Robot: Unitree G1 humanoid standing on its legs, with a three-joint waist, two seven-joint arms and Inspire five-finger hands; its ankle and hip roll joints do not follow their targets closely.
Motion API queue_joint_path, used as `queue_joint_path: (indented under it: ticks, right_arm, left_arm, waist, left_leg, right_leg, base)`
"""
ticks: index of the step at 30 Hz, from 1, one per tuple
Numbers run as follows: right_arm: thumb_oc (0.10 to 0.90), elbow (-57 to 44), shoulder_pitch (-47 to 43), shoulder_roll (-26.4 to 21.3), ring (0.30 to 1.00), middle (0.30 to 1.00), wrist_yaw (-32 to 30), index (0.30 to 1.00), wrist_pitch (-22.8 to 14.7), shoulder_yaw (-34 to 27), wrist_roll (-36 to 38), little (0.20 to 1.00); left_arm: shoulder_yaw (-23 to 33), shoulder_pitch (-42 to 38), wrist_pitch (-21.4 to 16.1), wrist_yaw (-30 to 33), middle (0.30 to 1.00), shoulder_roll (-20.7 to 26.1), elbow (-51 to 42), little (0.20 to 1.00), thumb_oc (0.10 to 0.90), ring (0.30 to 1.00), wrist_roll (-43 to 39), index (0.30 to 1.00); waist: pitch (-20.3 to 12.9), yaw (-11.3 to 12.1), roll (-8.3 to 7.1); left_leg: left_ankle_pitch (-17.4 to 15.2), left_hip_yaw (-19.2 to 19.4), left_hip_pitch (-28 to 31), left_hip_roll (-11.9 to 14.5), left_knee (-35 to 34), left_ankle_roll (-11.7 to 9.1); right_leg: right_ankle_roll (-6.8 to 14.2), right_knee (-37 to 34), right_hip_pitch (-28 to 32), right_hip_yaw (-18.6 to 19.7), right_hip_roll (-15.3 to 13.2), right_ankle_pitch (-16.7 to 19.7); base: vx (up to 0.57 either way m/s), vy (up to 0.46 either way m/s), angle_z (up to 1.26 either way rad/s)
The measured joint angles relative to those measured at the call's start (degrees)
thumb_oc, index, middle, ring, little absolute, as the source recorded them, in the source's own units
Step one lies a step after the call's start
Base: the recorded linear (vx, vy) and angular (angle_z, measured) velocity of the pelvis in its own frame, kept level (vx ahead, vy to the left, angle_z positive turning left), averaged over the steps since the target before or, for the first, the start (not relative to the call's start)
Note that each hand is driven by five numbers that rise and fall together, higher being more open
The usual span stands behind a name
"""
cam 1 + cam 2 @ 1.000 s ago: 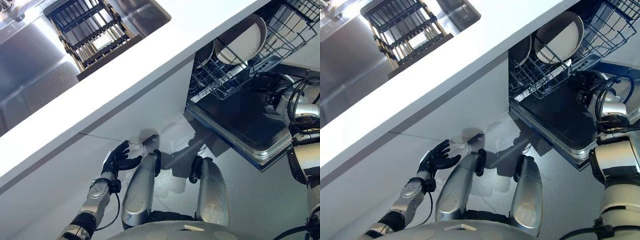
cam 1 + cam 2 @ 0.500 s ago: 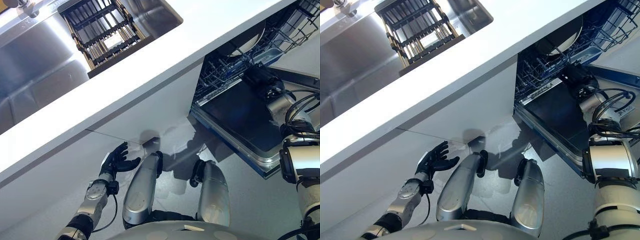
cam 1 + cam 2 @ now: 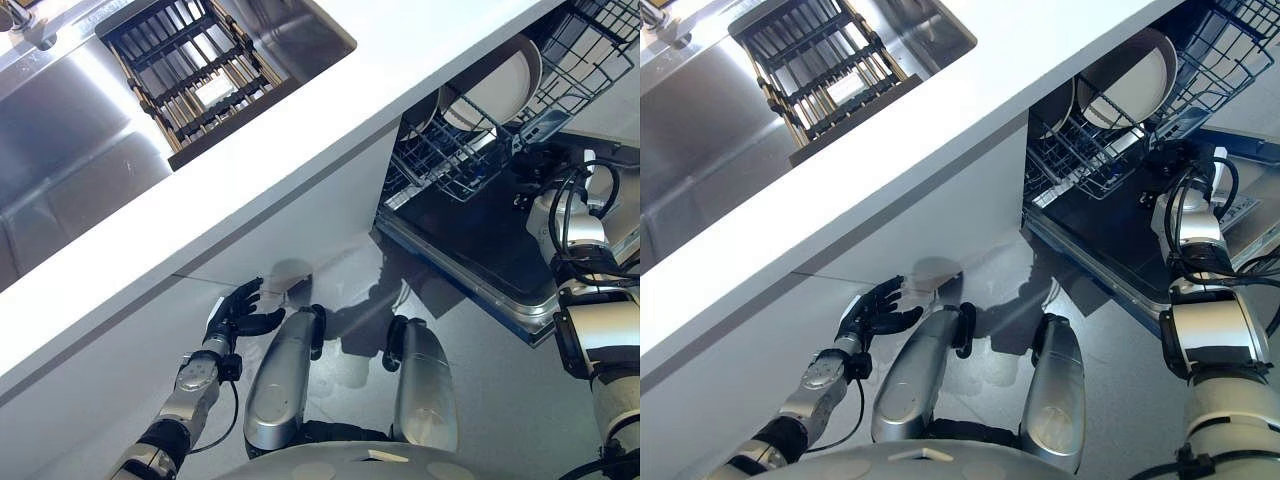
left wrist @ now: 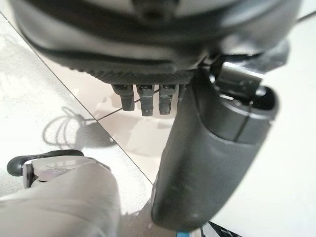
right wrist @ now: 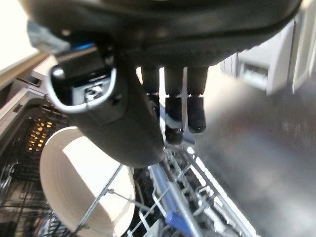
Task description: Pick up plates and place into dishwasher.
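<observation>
A large white plate (image 3: 497, 82) stands upright in the blue wire rack (image 3: 455, 160) of the open dishwasher, with a second plate (image 3: 418, 110) beside it, partly under the counter. My right hand (image 3: 536, 163) grips the rack's front edge, just in front of the large plate (image 5: 74, 173). Its fingers (image 5: 196, 106) are closed on that edge. My left hand (image 3: 238, 314) is low by the white cabinet front, open and with nothing in it.
The dishwasher door (image 3: 480, 245) lies folded down, dark, at my right. A white counter (image 3: 300, 130) runs diagonally across the view. Behind it is a steel sink (image 3: 70, 150) holding a dark slatted dish rack (image 3: 190, 70). A glossy floor lies below.
The camera has hardly moved. My right hand stays at the rack's front edge, a little further right than half a second ago. The left hand has not moved.
</observation>
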Motion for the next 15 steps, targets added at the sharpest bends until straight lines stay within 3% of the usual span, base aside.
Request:
queue_joint_path:
  ticks: [3,7,8,9,15]
  right_arm:
    - [0.1,0.0,1.6,-1.2,0.3,0.3,-5.4,0.3,-0.5,0.0,-5.5,0.2]
    - [0.1,0.0,2.3,-2.9,0.3,0.3,-7.4,0.3,-1.8,0.0,-7.9,0.2]
    - [0.177,0.0,2.5,-3.2,0.366,0.366,-7.4,0.366,-2.1,0.0,-7.9,0.277]
    - [0.8,0.1,2.6,-3.4,0.9,0.9,-7.4,0.9,-2.5,0.0,-7.9,0.9]
    - [0.8,0.6,2.6,-3.9,0.9,0.9,-7.3,0.9,-4.5,0.1,-9.6,0.9]
  left_arm:
    - [0.0,0.5,0.0,0.0,0.9,0.0,0.4,0.9,0.8,0.9,0.0,0.9]
    - [0.0,0.7,-0.2,0.0,0.9,-0.1,1.6,0.9,0.8,0.9,0.0,0.9]
    - [0.0,0.7,-0.5,0.1,0.9,-0.1,1.9,0.9,0.8,0.9,0.0,0.9]
    - [0.0,0.7,-1.0,0.1,0.9,-0.1,2.2,0.9,0.8,0.9,-0.1,0.9]
    - [0.1,0.5,-1.3,0.3,0.9,-0.1,2.2,0.9,0.8,0.9,-0.1,0.9]
  waist:
    - [0.1,-0.9,-0.22]
    - [0.1,-2.5,-0.23]
    - [0.1,-2.7,-0.23]
    - [0.1,-2.8,-0.23]
    - [0.1,-2.9,-0.21]
  left_leg:
    - [-0.2,0.6,0.0,0.0,-0.1,0.4]
    - [-0.4,0.7,0.0,0.0,-0.1,0.5]
    - [-0.4,0.7,0.0,0.1,-0.1,0.5]
    - [-0.5,0.6,0.0,0.1,-0.1,0.4]
    - [-0.4,0.5,0.0,0.1,-0.3,0.2]
  right_leg:
    - [0.1,-0.4,-0.1,0.5,0.0,0.1]
    - [0.1,-0.5,-0.2,0.6,0.0,0.1]
    - [0.1,-0.4,-0.2,0.6,0.1,0.1]
    - [0.1,-0.3,-0.3,0.5,0.1,0.1]
    - [-0.2,0.0,-0.6,0.6,0.2,-0.1]
  base:
    - [-0.06,0.021,-0.07]
    - [-0.05,-0.002,-0.03]
    - [-0.07,-0.013,-0.04]
    - [-0.05,-0.008,-0.01]
    - [-0.04,-0.017,-0.01]
